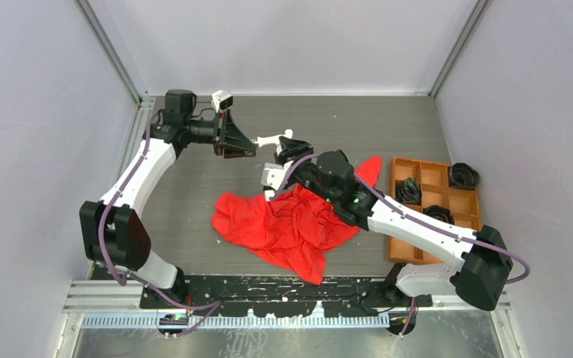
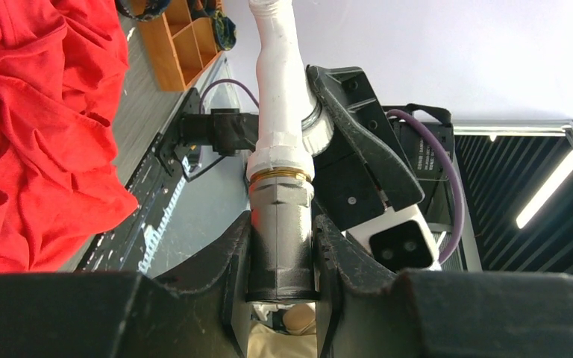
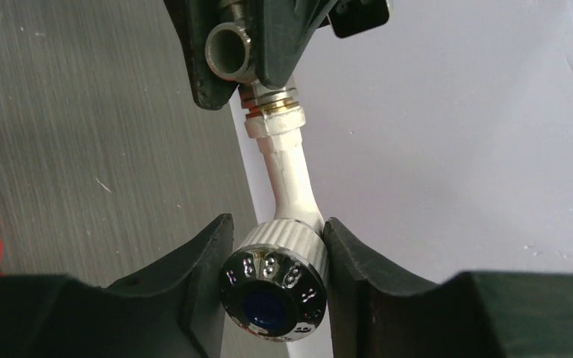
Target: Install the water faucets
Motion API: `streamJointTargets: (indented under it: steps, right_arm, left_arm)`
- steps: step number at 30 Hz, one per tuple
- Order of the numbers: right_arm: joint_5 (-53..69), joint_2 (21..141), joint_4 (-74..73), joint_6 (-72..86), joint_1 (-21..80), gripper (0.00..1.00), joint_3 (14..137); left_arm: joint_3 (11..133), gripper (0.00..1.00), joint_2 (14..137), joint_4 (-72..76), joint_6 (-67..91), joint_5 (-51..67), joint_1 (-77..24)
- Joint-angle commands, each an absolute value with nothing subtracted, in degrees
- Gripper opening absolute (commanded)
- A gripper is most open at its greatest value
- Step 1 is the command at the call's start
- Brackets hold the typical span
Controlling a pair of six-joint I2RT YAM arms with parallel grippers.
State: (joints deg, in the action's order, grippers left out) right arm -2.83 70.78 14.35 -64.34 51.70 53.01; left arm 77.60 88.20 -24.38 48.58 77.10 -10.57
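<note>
gripping grey fitting (image 2: 282, 239): left fingers (image 2: 227, 276); right fingers (image 3: 201, 276) pinching faucet knob (image 3: 272, 287), embossed marks unreadable.

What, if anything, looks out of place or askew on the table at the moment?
A red cloth lies crumpled mid-table, partly under the right arm, cluttering the work area. One black coil seems to sit over the orange tray's far right corner rather than inside a compartment.

The faucet (image 1: 271, 139) sits at far centre, between the left gripper (image 1: 249, 147) on its left and the right gripper (image 1: 291, 143) on its right. The cloth (image 1: 283, 224) lies nearer; the tray (image 1: 434, 176) lies right.
</note>
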Motion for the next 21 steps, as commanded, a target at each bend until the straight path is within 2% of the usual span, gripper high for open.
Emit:
streamJointTargets:
  steps: [1, 6, 13, 21]
  right_arm:
    - [2.7, 69.5, 12.3, -56.0, 49.5, 0.35, 56.5]
    - [12.5, 71.6, -1.4, -43.3, 45.5, 0.31, 67.2]
    - [39.3, 84.9, -39.1, -29.8, 36.4, 0.29, 94.3]
    - [57.6, 87.9, -53.2, -25.6, 30.9, 0.31, 101.2]
  left_arm:
    - [79.3, 0.00, 85.5, -23.3, 47.5, 80.3, -10.9]
    - [79.7, 0.00, 85.7, -23.3, 46.7, 80.6, -12.0]
    - [82.3, 0.00, 87.4, -22.5, 46.6, 80.0, -12.4]
    - [85.2, 0.00, 90.4, -17.6, 47.4, 77.7, -12.4]
